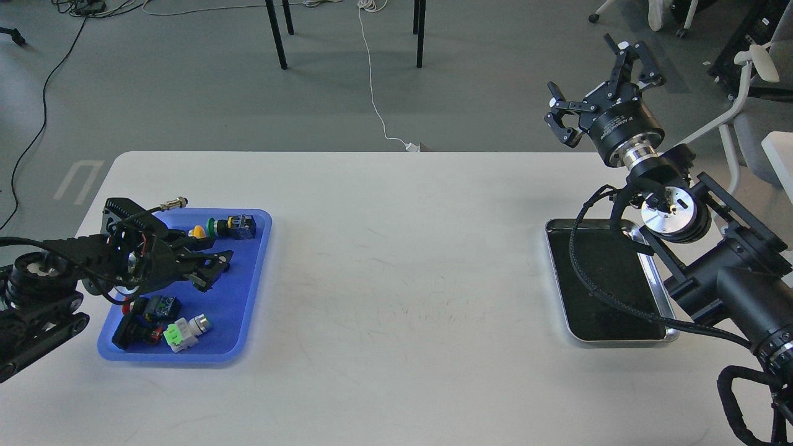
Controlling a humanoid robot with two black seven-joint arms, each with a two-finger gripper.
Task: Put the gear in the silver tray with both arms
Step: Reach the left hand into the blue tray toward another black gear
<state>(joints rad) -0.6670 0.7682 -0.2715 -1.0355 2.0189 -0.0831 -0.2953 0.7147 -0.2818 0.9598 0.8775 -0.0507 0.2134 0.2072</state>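
Note:
The small black gear is hidden under my left gripper (217,271), which reaches low into the blue tray (238,310) at the left. Its jaws are drawn close together at the spot where the gear lay. The silver tray (619,339) lies at the table's right side, with a dark shiny floor that looks bare; my right arm and its cable hose cross over it. My right gripper (600,87) is open and empty, raised high beyond the table's far right edge, pointing up and away.
The blue tray also holds a red push button (128,305), a green and white switch part (179,331), a yellow button, a green button and a dark blue block (241,226). Chair legs (277,34) and cables lie on the floor behind the table.

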